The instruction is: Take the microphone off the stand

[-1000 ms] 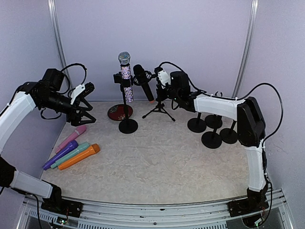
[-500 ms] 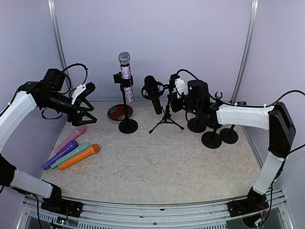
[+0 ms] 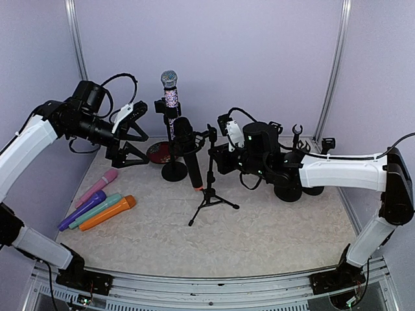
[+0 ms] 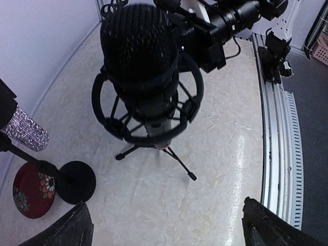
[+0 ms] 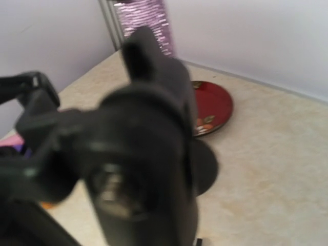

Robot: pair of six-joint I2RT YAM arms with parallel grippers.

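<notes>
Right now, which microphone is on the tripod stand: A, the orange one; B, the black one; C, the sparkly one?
B: the black microphone sits in the shock mount on the tripod stand; the sparkly microphone is on a round-base stand and the orange microphone lies on the table.

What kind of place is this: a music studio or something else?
Probably a robot test booth, not a studio: plain lilac walls with metal posts, a left arm and right arm bolted at the table edge, and coloured microphones laid out as props.
</notes>
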